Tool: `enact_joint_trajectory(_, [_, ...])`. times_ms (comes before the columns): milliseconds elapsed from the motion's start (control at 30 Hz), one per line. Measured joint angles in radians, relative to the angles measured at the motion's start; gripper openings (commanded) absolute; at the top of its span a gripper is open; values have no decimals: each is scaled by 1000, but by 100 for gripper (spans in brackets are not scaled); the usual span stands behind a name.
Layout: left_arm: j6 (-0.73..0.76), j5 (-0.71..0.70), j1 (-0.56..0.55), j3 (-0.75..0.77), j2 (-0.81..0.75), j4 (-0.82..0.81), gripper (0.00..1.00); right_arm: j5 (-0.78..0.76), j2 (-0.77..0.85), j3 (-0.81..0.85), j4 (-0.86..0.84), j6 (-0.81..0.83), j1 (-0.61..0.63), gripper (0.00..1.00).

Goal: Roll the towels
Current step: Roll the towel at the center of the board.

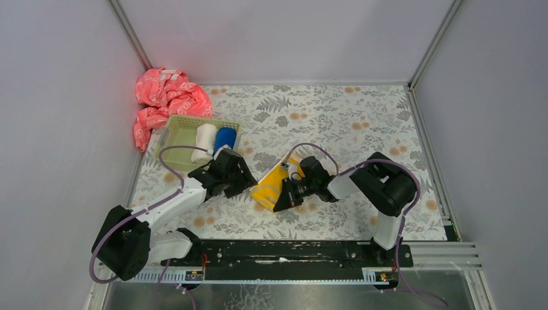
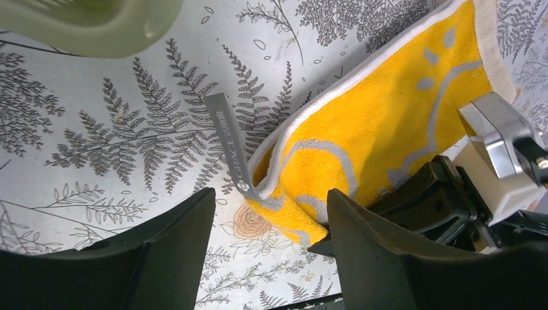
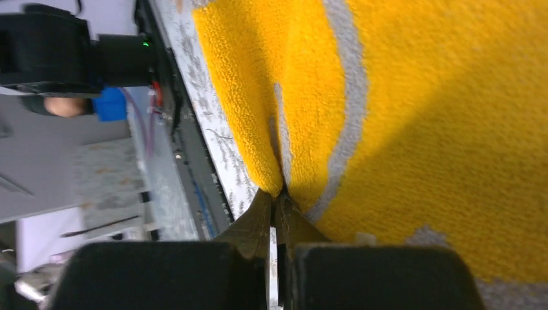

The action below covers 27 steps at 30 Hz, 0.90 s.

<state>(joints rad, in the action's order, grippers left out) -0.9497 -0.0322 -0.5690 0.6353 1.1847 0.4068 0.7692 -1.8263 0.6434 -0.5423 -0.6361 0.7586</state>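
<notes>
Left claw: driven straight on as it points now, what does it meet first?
Probably the yellow towel: its corner, with the grey label, lies just ahead of the open left claw. Depth unclear.

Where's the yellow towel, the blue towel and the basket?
yellow towel (image 1: 268,185): top view, its flat middle.
blue towel (image 1: 225,139): top view, the roll's side.
basket (image 1: 176,137): top view, its bare floor.
</notes>
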Motion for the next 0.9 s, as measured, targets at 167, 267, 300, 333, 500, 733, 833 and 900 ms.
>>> enact_joint_trajectory(167, [-19, 35, -8, 0, 48, -21, 59, 85, -86, -61, -238, -204, -51, 0])
enact_joint_trajectory(267, [-24, 45, -15, 0, 76, -44, 56, 111, -124, -79, -328, -287, -70, 0])
enact_joint_trajectory(300, [-25, 48, -17, 0, 89, -56, 54, 114, -131, -82, -343, -303, -73, 0])
enact_joint_trajectory(333, [-26, 51, -19, 0, 103, -70, 52, 116, -137, -85, -357, -319, -76, 0])
enact_joint_trajectory(500, [-27, 60, -21, 3, 178, -108, 36, 115, -138, -92, -369, -351, -85, 1])
enact_joint_trajectory(733, [-26, 64, -26, 15, 236, -135, 5, 113, -137, -90, -352, -354, -90, 15])
enact_joint_trajectory(833, [-26, 67, -26, 22, 251, -142, 0, 105, -103, -69, -266, -296, -90, 27])
enact_joint_trajectory(900, [-26, 67, -27, 25, 257, -143, 0, 83, -57, -51, -166, -230, -89, 35])
